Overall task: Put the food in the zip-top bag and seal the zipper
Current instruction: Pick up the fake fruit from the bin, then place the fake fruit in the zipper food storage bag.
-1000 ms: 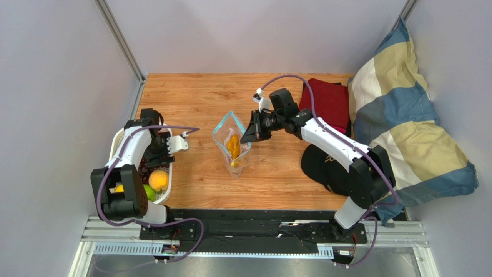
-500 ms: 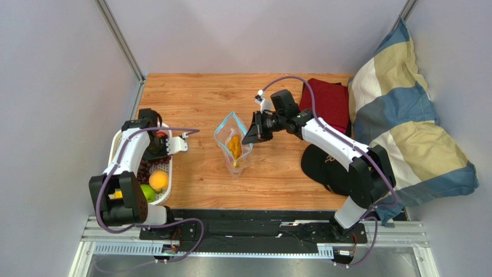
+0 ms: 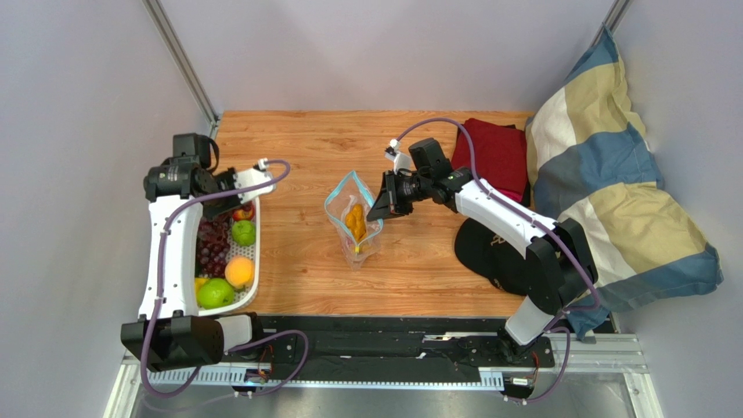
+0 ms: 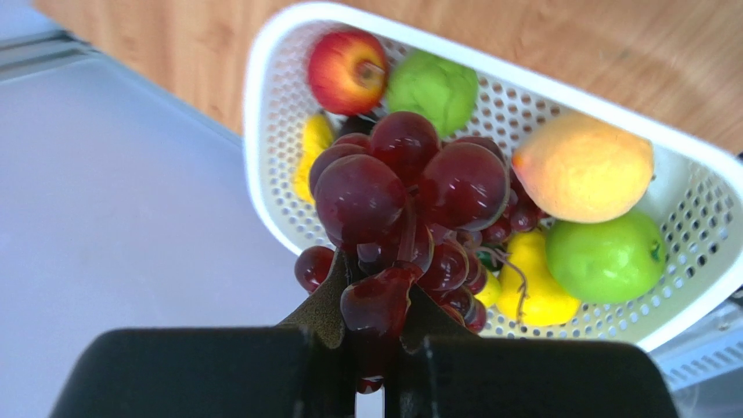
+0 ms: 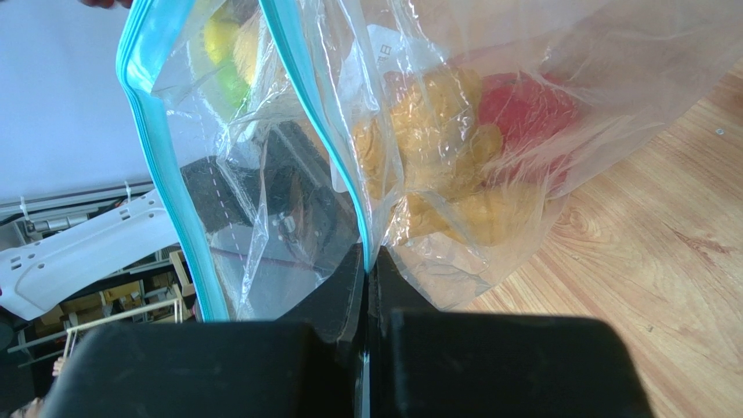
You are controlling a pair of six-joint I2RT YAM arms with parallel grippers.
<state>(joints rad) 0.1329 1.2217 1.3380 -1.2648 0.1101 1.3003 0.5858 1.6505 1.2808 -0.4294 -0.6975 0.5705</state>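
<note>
My left gripper [image 4: 377,287] [image 3: 225,193] is shut on a low grape of the dark purple grapes [image 4: 384,183], and the bunch hangs close to the lens above the white basket [image 4: 253,131]. Below in the basket lie a red apple [image 4: 347,71], green apples [image 4: 606,257], an orange peach [image 4: 582,165] and yellow pieces [image 4: 534,287]. The zip-top bag [image 3: 353,218] stands mid-table with its mouth open. My right gripper [image 5: 366,261] [image 3: 381,207] is shut on one lip of its blue zipper [image 5: 166,174]. An orange lumpy cluster [image 5: 436,157] and a red fruit [image 5: 523,109] sit inside the bag.
The basket [image 3: 255,283] lies at the table's left edge, against the left wall. A black cap [image 3: 488,252], a dark red cloth [image 3: 497,152] and a blue-and-cream pillow [image 3: 610,192] fill the right side.
My left gripper has closed on the grapes down in the basket and risen with them, the arm swinging up and back. The right gripper has kept its hold on the bag.
</note>
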